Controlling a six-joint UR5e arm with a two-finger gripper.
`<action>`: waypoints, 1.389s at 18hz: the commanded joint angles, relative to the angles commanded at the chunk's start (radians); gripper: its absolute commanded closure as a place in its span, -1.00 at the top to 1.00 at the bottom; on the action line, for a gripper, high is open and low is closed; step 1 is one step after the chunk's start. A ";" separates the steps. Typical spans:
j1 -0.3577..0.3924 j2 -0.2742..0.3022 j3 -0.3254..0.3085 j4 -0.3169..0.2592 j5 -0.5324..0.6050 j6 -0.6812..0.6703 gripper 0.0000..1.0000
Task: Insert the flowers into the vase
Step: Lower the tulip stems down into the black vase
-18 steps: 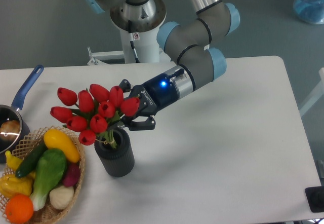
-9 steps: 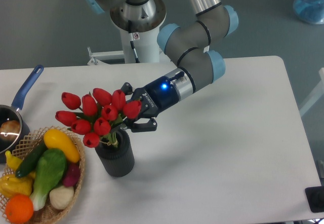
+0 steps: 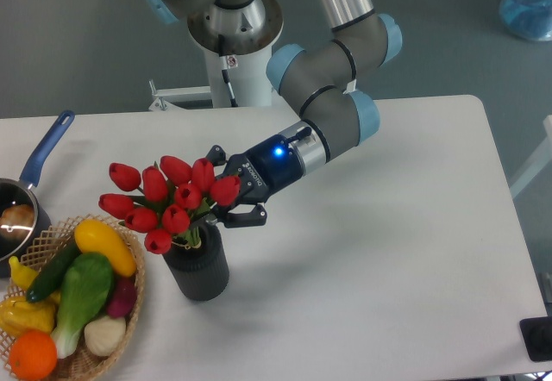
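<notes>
Gripper (image 3: pixel 231 198) looks clamped on the tulip bunch (image 3: pixel 164 202) near its stems, which already sit inside the ribbed grey vase (image 3: pixel 197 266). From our gripper, the vase mouth's at about 7 o'clock, buds leaning toward 10.

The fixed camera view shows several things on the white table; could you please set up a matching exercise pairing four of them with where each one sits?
Things:
1. bunch of red tulips with green stems
2. dark grey ribbed cylindrical vase
3. blue-handled metal saucepan
4. round orange fruit

Places:
A. at the table's far left edge, behind the woven wicker basket
B. stems down in the vase's mouth
C. standing just right of the wicker basket
D. at the near end of the wicker basket

Pairs: 1-B, 2-C, 3-A, 4-D
</notes>
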 joint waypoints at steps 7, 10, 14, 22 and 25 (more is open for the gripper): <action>0.000 -0.018 -0.006 0.000 0.012 0.040 -0.27; 0.003 -0.021 -0.009 0.000 0.011 0.043 -0.27; 0.003 -0.028 -0.014 0.000 0.011 0.067 -0.25; 0.003 -0.032 -0.023 0.000 0.011 0.098 -0.03; 0.002 -0.035 -0.023 0.000 0.011 0.109 0.01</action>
